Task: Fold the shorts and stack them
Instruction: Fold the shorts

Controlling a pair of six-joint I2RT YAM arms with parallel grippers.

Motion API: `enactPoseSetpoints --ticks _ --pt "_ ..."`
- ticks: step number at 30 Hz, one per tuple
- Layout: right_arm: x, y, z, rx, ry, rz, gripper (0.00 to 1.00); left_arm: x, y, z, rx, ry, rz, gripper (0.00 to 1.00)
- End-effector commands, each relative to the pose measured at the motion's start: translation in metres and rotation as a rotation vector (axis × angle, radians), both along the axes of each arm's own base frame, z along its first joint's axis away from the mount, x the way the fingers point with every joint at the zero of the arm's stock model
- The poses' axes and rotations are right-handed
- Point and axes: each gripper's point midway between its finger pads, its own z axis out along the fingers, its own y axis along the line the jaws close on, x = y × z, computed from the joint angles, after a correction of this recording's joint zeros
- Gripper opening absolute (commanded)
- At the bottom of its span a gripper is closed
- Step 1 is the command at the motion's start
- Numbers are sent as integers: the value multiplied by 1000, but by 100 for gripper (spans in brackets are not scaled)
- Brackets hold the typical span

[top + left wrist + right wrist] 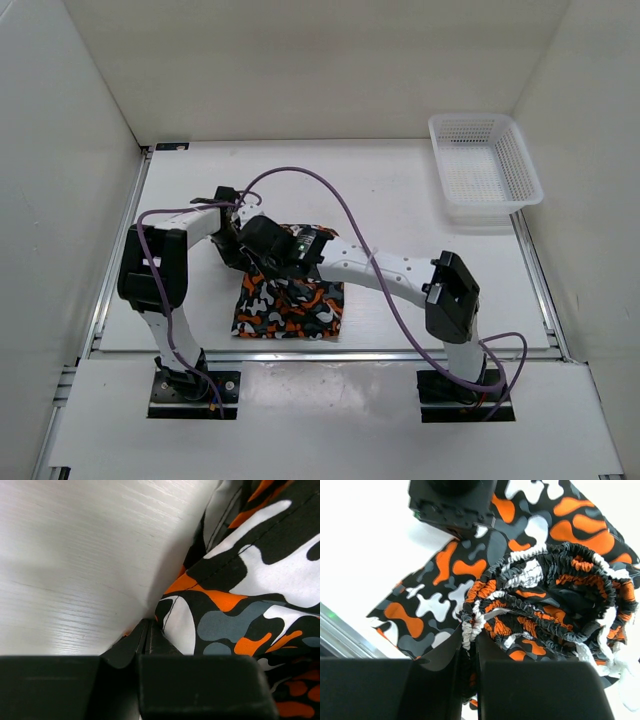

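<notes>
Camouflage-print shorts (290, 310) lie lengthwise near-to-far, waistband (545, 575) at far end; left gripper (148, 639) and right gripper (468, 647) both pinch fabric.

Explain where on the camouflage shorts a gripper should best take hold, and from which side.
Probably the gathered elastic waistband of the shorts, taken from above at its rim. It is bunched thick and raised, whereas the rest lies flat on the table.

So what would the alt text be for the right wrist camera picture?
The right pincer is shut on the ruffled elastic waistband of soft orange, black, grey and white camouflage-print shorts, seen from just behind its two black fingers. The rest of the shorts lies fairly flat on a white table.
</notes>
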Motion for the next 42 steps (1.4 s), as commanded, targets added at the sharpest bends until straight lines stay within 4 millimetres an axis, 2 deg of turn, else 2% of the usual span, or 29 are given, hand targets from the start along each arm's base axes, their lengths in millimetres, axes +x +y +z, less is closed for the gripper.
enactPoseSetpoints --ticks 1,5,6,9,10,12,13,14,16,17,18,19,20,21,22,23,24,25,26,27,28,30,31,34,35,37,39,41,42 --pt "5 27 21 75 -36 48 0 11 4 8 -11 -50 5 11" --pt "6 45 13 82 -24 87 0 14 9 15 -22 -72 15 11" --pt "8 50 2 66 -17 87 0 12 12 13 -20 -63 25 11" --pt "6 63 -5 77 9 114 0 15 16 20 -44 -83 34 11" --pt "5 66 -7 81 18 124 5 13 19 24 -42 -85 32 12" --pt "2 70 -2 100 25 139 35 16 23 33 -50 -98 31 21" --pt "2 71 4 104 24 139 56 19 27 42 -48 -109 35 22" --pt "4 74 20 127 13 139 70 21 27 48 -48 -111 35 23" --pt "0 70 31 128 22 148 94 28 35 61 -28 -123 41 27" --pt "1 65 57 166 -8 139 97 36 43 76 -9 -141 45 28" --pt "0 58 56 159 -12 132 98 40 49 83 2 -152 50 31" --pt "-1 51 79 205 -32 120 98 44 55 90 16 -163 62 37" --pt "-2 44 85 208 -42 112 98 54 61 105 19 -201 67 38" --pt "-1 33 79 189 -49 80 96 52 64 110 35 -194 59 38" --pt "-1 22 101 234 -74 52 86 54 72 119 52 -209 77 38" --pt "4 10 101 233 -83 15 75 59 72 134 54 -248 68 36" --pt "0 -5 81 197 -56 -23 58 58 75 140 71 -261 60 28" --pt "8 -22 95 239 -67 -74 22 57 77 147 81 -274 63 18" --pt "11 -34 91 237 -57 -110 9 55 73 153 82 -293 40 10" --pt "11 -48 69 216 -17 -159 2 52 67 166 77 -333 -3 10" --pt "23 -67 71 229 -11 -216 0 50 58 172 64 -352 -45 10" --pt "20 -85 44 227 89 -247 0 35 32 176 12 -365 -139 10" --pt "32 -100 36 225 119 -291 0 27 20 175 -24 -360 -178 10" --pt "47 -117 19 245 194 -323 0 5 -31 167 -180 -346 -327 10" --pt "45 -114 15 254 238 -301 0 -4 -51 165 -222 -340 -386 10" --pt "53 -112 5 233 255 -285 0 -8 -76 155 -276 -322 -432 10" --pt "61 -107 -7 211 272 -285 0 -9 -86 137 -230 -279 -449 10" --pt "66 -94 -6 214 279 -243 0 4 -78 113 -156 -230 -429 10" --pt "68 -89 -25 180 314 -242 0 6 -75 103 -128 -207 -423 10"
